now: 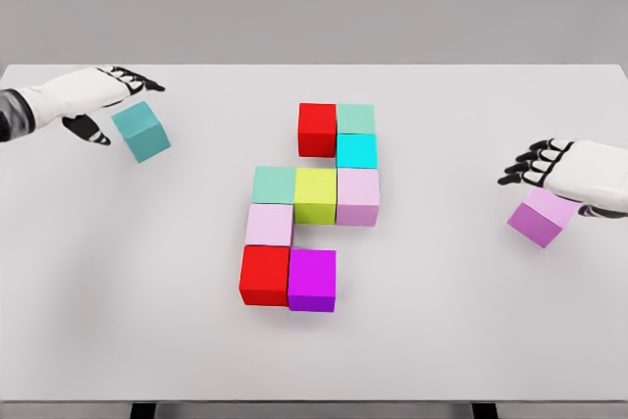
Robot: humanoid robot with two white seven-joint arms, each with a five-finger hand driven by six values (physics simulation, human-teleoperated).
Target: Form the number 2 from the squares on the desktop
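Nine coloured cubes sitting clustered mid-worktop; two more cubes resting near the robot hands.

Pale grey worktop (118, 321) carrying: red cube (317, 129) touching mint-green cube (355, 119); cyan cube (356, 151) below the mint one; a row of sea-green cube (274, 185), yellow-green cube (316, 194) and pale lilac cube (358, 195); pale pink cube (269, 225); second red cube (264, 275) touching magenta cube (312, 280). Left robot hand (98, 105) is open beside a tilted teal cube (141, 131) at far left. Right robot hand (559, 172) is hovering at a tilted violet cube (543, 217) at far right.
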